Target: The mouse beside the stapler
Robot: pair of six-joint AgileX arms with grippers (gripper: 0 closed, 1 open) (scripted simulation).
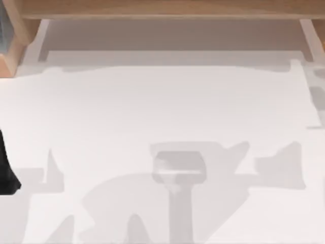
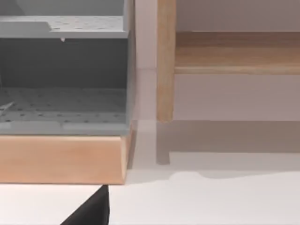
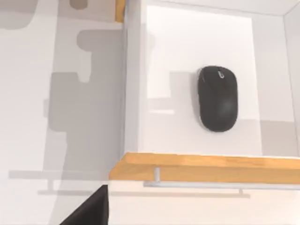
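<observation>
A black mouse (image 3: 217, 98) lies inside an open white drawer (image 3: 168, 61) in the right wrist view. It sits apart from the drawer's walls and behind the wooden front (image 3: 201, 167) with its thin metal handle (image 3: 197, 184). A black part of my right gripper (image 3: 89, 209) shows on the near side of that front, above the table and clear of the mouse. The stapler is out of view. My left arm (image 1: 6, 170) sits at the table's left edge, and a black part of my left gripper (image 2: 89, 211) shows over the white table.
A grey perforated shelf unit (image 2: 61, 70) on a wooden base (image 2: 61, 159) stands close in front of the left gripper, beside a wooden post (image 2: 165, 61). A wooden ledge (image 1: 162, 7) runs along the back of the white table (image 1: 162, 101).
</observation>
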